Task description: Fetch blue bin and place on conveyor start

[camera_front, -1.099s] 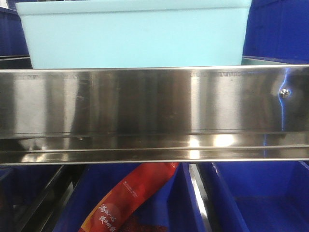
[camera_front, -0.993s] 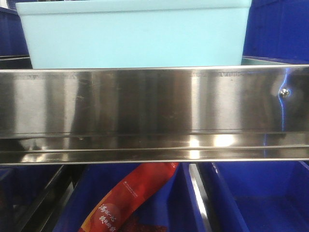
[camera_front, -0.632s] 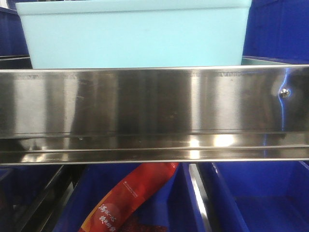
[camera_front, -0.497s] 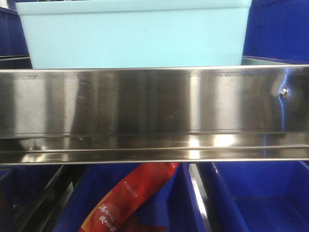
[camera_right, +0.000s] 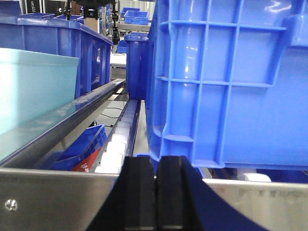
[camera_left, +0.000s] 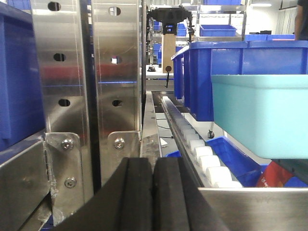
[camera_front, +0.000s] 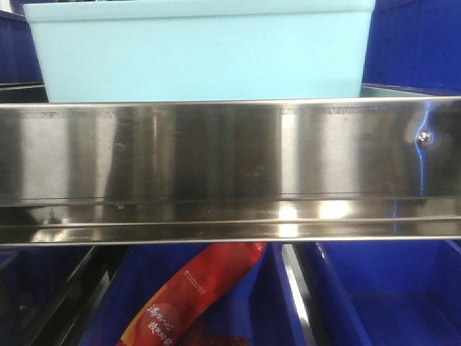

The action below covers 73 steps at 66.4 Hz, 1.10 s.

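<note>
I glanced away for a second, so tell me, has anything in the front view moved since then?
Nothing visibly changed. The blue bin sits in the same spot behind the steel shelf rail, and the red packet lies as before in the dark blue bin below.

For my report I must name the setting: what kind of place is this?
Probably a warehouse or picking hall: steel shelf racks with roller tracks, rows of dark blue bins, and the pale blue bin on a shelf.
</note>
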Available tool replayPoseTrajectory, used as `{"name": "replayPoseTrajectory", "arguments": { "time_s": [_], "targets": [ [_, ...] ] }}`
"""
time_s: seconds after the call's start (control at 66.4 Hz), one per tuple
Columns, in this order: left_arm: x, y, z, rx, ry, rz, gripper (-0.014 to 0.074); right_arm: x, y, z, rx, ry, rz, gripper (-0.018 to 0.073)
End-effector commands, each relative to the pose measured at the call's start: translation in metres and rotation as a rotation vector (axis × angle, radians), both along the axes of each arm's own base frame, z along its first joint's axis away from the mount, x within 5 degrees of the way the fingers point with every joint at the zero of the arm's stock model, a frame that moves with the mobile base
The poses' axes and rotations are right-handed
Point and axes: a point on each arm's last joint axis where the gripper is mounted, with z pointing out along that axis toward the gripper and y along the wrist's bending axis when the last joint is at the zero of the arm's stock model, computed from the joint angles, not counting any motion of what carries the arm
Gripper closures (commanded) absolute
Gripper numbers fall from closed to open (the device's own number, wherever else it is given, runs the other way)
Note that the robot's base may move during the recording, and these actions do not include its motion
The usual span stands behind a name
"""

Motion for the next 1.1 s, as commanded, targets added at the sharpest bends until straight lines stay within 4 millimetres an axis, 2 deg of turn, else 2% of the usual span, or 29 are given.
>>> {"name": "replayPoseTrajectory", "arguments": {
  "time_s": [0.0,0.09,0.151,0.406,0.527,0.753,0.903,1.084],
  "targets": [
    [-0.001,0.000,0.006,0.005,-0.063,0.004,0.0707,-0.001,0.000,0.003,-0.012,-0.035,-0.005,0.0724],
    [-0.001,0.000,0.005,0.005,-0.046,0.005,0.0707,-0.001,0.000,0.009,-0.008,-0.094,-0.005,0.0724],
    [-0.003,0.000,0.013,0.007,-0.025,0.008,0.0707,-0.002,0.000,0.011,-0.008,-0.096,-0.005,0.0724],
    [-0.020,0.001,0.070,0.006,-0.102,0.016,0.0707,-0.015,0.001,0.059,-0.013,-0.144,-0.003,0.0724],
    [-0.015,0.001,0.092,0.004,-0.041,0.020,0.0707,-0.021,0.002,0.080,-0.016,-0.177,-0.002,0.0724],
    [0.025,0.002,0.141,0.001,0.069,0.021,0.0707,-0.002,0.001,0.124,0.005,-0.068,0.003,0.0724],
    [0.058,0.003,0.162,-0.006,0.195,0.024,0.0707,0.022,-0.002,0.155,0.013,-0.008,0.004,0.0724],
    [0.082,0.003,0.177,-0.009,0.189,0.021,0.0707,0.050,-0.004,0.178,0.016,0.026,0.003,0.0724]
  ]
}}
